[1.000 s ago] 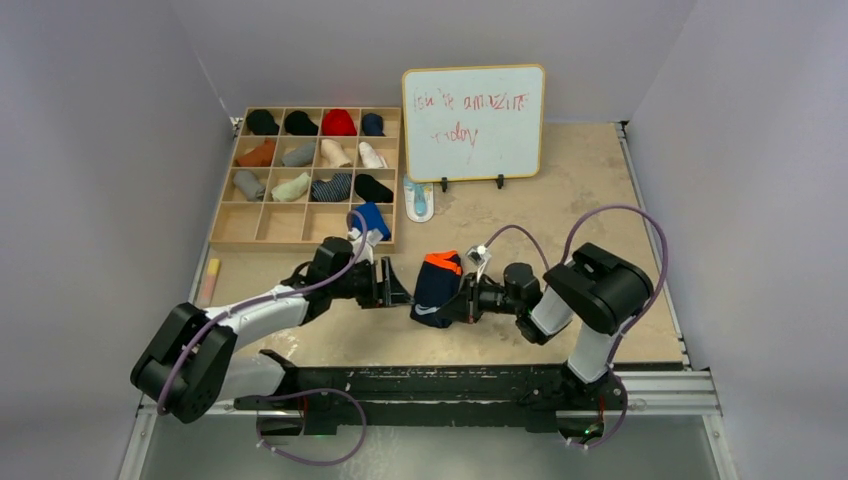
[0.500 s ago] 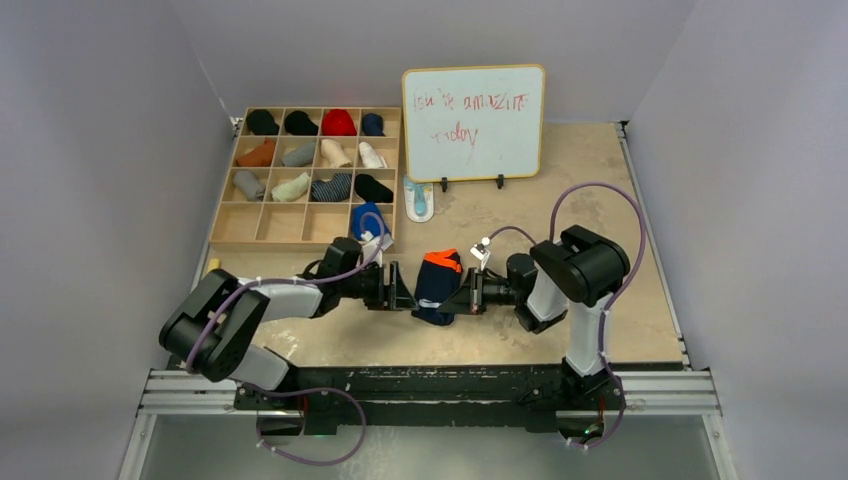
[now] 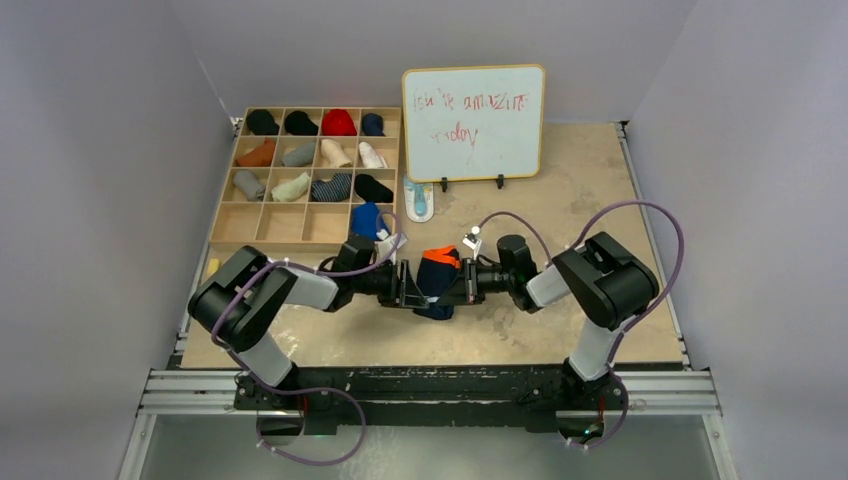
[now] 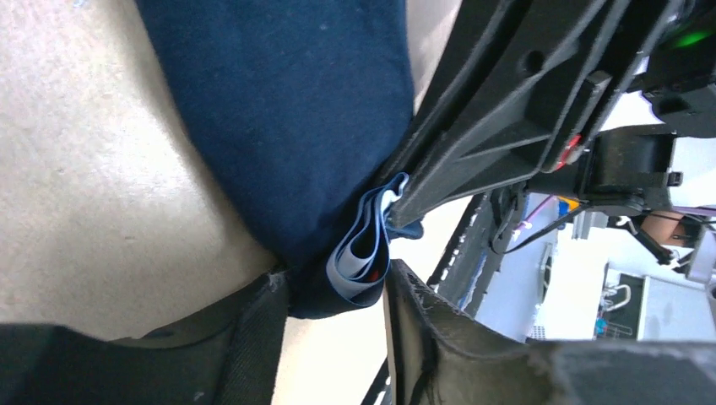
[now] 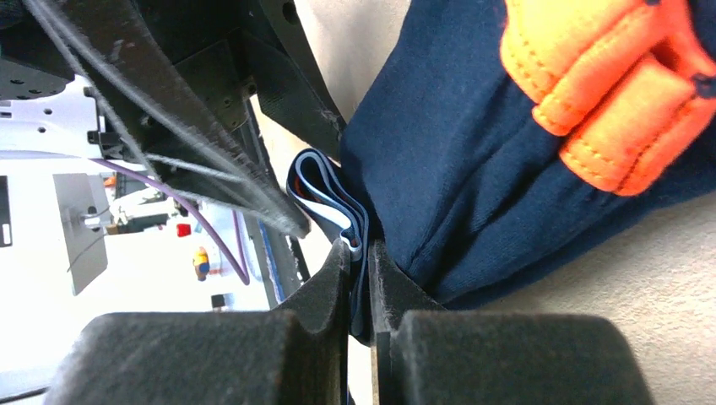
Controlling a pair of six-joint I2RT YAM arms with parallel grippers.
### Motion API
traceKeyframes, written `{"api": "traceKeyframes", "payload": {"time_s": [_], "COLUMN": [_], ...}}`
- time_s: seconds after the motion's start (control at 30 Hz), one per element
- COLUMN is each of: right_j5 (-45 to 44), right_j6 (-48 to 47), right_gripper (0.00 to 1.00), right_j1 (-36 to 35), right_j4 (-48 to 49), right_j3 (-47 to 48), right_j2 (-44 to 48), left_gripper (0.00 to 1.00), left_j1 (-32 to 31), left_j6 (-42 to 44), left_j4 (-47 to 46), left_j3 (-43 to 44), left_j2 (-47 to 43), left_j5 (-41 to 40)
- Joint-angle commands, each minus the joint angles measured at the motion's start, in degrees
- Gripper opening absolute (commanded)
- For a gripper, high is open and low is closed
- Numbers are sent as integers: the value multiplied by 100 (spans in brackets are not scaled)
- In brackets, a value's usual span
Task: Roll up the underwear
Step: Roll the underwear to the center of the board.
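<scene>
The navy underwear (image 3: pixel 437 277) with orange trim lies folded between my two grippers on the middle of the table. My right gripper (image 3: pixel 461 285) comes in from the right and is shut on it. In the right wrist view its fingers (image 5: pixel 361 253) pinch the light-blue waistband fold, with the navy cloth (image 5: pixel 456 186) and orange trim beyond. My left gripper (image 3: pixel 411 287) reaches in from the left. In its wrist view the jaws (image 4: pixel 338 287) stand apart with the lower fold of the navy underwear (image 4: pixel 287 110) between them. The grey briefs are not in view.
A wooden compartment tray (image 3: pixel 242 230) with rolled garments sits at the back left, with a blue cloth (image 3: pixel 368 218) at its near right corner. A whiteboard (image 3: pixel 473 120) stands behind, with a small white-and-blue item (image 3: pixel 418 200) at its foot. A pale marker (image 3: pixel 211 268) lies left.
Both grippers stayed near the middle of the table with the underwear. The left gripper closed the gap from the left and now has the cloth's lower fold between its fingers.
</scene>
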State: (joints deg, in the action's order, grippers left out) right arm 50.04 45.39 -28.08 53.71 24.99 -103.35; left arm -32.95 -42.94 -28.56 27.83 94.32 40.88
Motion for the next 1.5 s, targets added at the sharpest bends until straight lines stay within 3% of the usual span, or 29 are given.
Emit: {"api": "traceKeyframes", "payload": {"time_s": [0.0, 0.23, 0.43, 0.57, 0.67, 0.8, 0.83, 0.93, 1.0, 1.13, 1.27, 1.37, 1.47], "right_j5": [-53, -335, -741, -1582, -2025, -2659, -2764, -3393, -3444, -2765, -3466, -4242, -4619], "right_j6": [-773, -1338, -2134, -2899, -3459, -4068, -4150, -3313, -3021, -4343, -6779, -7745, -8444], "right_gripper": [8, 17, 47, 83, 91, 92, 96, 99, 99, 82, 78, 65, 63], "right_j1": [21, 22, 30, 28, 21, -185, -226, -225, -227, -546, -2020, -2790, -3186], "right_j4": [-1292, -2498, -3687, -4464, -4468, -3299, -2833, -1350, -1080, -791, -884, -874, -729], "right_j3": [320, 664, 987, 1180, 1110, 350, 90, -652, -774, -712, -838, -779, -727], "right_j2": [359, 708, 1425, 2145, 2808, 3924, 4161, 4577, 4468, 3939, 3637, 3195, 2868], "left_gripper": [35, 6, 1, 0, 0, 0, 0, 0, 0, 0, 0, 0, 0], "left_j1": [-50, -52, -62, -54, -58, -54, -55, -54, -58, -52, -48, -51, -45], "left_j6": [17, -100, 161, 366, 479, 640, 709, 987, 1209, 1541, 1637, 1637, 1670], "left_j4": [-5, 353, 1129, 1655, 2037, 2358, 2471, 2823, 3255, 3886, 4087, 4099, 4114], "left_j3": [60, 171, 627, 897, 1119, 1353, 1428, 1626, 1739, 1906, 1922, 1913, 1914], "left_j2": [34, -40, -20, -54, -54, -53, -61, -124, -171, -259, -321, -342, -362], "left_j5": [-381, -915, -930, -993, -983, -904, -882, -849, -900, -1116, -1137, -1119, -1060]}}
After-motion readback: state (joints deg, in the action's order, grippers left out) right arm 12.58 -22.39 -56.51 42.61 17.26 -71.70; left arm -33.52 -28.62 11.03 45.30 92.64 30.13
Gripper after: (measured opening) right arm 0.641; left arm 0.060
